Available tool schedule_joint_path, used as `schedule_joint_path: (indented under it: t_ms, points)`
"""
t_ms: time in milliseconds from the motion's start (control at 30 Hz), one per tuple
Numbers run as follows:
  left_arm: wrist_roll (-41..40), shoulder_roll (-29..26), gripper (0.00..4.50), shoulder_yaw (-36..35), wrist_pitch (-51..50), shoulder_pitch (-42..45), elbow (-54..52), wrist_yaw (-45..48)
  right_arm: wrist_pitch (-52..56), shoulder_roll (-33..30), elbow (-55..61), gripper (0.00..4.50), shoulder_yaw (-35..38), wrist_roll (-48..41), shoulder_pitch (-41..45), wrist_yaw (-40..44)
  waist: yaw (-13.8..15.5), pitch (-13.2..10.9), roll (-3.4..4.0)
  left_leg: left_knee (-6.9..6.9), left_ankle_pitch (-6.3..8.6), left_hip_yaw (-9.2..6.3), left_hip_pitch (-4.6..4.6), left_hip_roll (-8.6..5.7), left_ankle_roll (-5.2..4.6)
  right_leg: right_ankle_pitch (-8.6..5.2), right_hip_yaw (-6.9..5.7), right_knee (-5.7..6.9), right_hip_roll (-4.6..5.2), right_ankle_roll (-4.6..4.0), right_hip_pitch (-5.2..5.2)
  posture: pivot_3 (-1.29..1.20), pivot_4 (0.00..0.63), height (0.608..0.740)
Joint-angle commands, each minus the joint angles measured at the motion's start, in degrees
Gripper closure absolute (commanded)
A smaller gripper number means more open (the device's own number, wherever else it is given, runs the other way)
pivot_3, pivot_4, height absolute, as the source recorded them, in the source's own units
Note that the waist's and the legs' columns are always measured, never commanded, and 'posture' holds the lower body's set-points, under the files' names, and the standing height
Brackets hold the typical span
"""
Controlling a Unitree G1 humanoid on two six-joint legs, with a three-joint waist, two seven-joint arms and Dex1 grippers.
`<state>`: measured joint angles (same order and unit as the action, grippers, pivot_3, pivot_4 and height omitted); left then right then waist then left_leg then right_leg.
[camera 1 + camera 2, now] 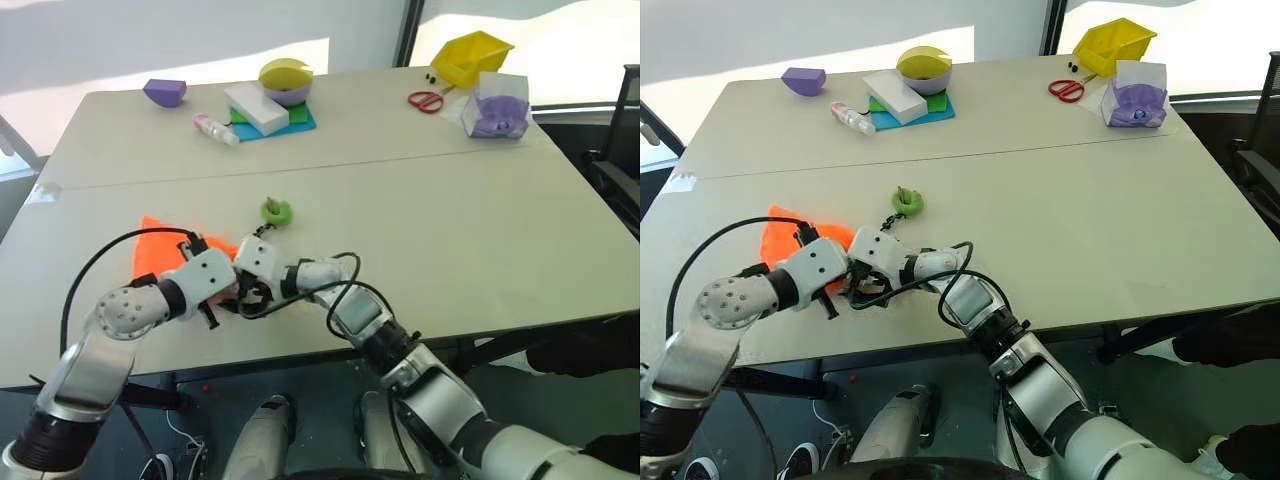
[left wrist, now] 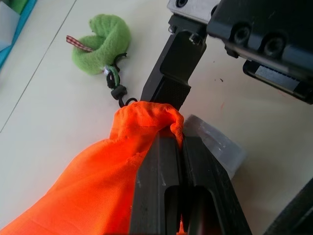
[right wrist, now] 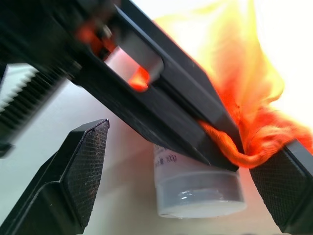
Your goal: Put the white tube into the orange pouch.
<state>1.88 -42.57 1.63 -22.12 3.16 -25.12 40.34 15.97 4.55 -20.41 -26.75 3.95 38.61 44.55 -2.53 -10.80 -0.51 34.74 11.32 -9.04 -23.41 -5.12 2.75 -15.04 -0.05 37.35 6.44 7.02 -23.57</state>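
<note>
- You have almost no readable text in these pictures.
- The white tube (image 3: 198,188) carries a short line of faint grey print just above its cap, seen in the right wrist view; the characters are small and blurred, but you can make out a number ending in "00".
- No brand, label, number or sign can be read on anything else on the table (image 1: 450,230).
</note>
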Motion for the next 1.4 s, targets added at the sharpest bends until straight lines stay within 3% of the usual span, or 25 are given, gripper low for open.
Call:
schedule_joint_path:
  t_ms: [33, 167, 367, 600, 700, 1033, 1100, 1400]
  points:
    - [-0.2, 0.9, 4.50, -1.6, 1.8, -0.9, 0.6, -1.5, 1.2, -1.4, 5.9, 0.05, 0.5, -1.8, -0.7, 1.8, 0.0, 0.0, 0.00, 0.00, 0.00, 0.00, 0.00, 0.00, 0.00, 0.00, 0.00, 0.00, 0.00, 0.00, 0.00, 0.00, 0.150, 0.740]
    - [0.2, 0.5, 4.50, -1.2, 3.6, -1.9, 0.9, -1.1, 2.4, -8.5, 12.7, 0.05, 1.0, -2.4, -2.1, 6.0, 0.2, 0.0, -0.01, 0.02, 0.00, 0.00, 0.01, -0.01, 0.00, 0.00, 0.00, -0.03, 0.01, 0.00, 0.05, 0.00, 0.150, 0.740]
    - [-0.2, 0.3, 4.50, -1.3, 4.6, -2.3, 1.2, -0.6, 1.4, -13.1, 12.3, 0.05, 3.2, -2.7, -1.0, 6.0, 0.1, 0.0, -0.01, 0.01, 0.00, 0.03, 0.02, 0.03, 0.00, 0.00, -0.01, -0.07, 0.00, 0.00, 0.07, 0.00, 0.150, 0.740]
    - [-0.5, 0.2, 4.50, -1.3, 4.9, -2.0, 1.2, -0.3, -10.1, -10.5, 1.4, 0.05, 5.7, 0.2, 3.8, -3.1, 0.1, 0.0, -0.01, 0.02, 0.00, 0.07, 0.03, 0.03, 0.00, 0.01, 0.00, -0.07, 0.02, -0.03, 0.08, 0.00, 0.150, 0.740]
    - [-0.4, 0.3, 4.50, -1.2, 4.9, -1.9, 1.2, -0.3, -14.5, -6.5, -4.0, 0.05, 4.9, 1.3, 5.0, -7.1, 0.0, 0.0, -0.01, 0.00, 0.00, 0.07, 0.03, 0.03, 0.00, 0.01, 0.00, -0.09, 0.01, -0.03, 0.07, 0.00, 0.150, 0.740]
    - [-0.4, 0.6, 4.50, -0.9, 4.4, -2.2, 0.3, -0.4, -23.4, -0.2, -15.2, 0.05, 3.8, 4.5, 8.7, -11.7, 0.0, 0.0, 0.00, -0.01, -0.03, 0.07, 0.05, 0.01, 0.03, 0.03, 0.03, -0.08, 0.00, -0.05, 0.06, 0.00, 0.150, 0.740]
    - [-0.5, 0.8, 4.50, -0.9, 4.2, -2.2, 0.1, -0.4, -27.3, -1.4, -16.3, 0.05, 0.2, 9.3, 8.9, -12.8, 0.0, 0.0, 0.00, -0.04, -0.03, 0.06, 0.06, 0.01, 0.03, 0.03, 0.03, -0.07, -0.01, -0.06, 0.05, 0.00, 0.150, 0.740]
    - [-0.7, 0.5, 4.50, -1.0, 3.9, -2.8, -0.8, -0.1, -32.9, -3.2, -21.5, 0.05, -1.2, 16.2, 11.5, -18.4, 0.0, 0.0, 0.01, -0.06, -0.03, 0.06, 0.12, 0.01, 0.04, 0.05, 0.04, -0.05, -0.04, -0.08, 0.07, 0.00, 0.150, 0.740]
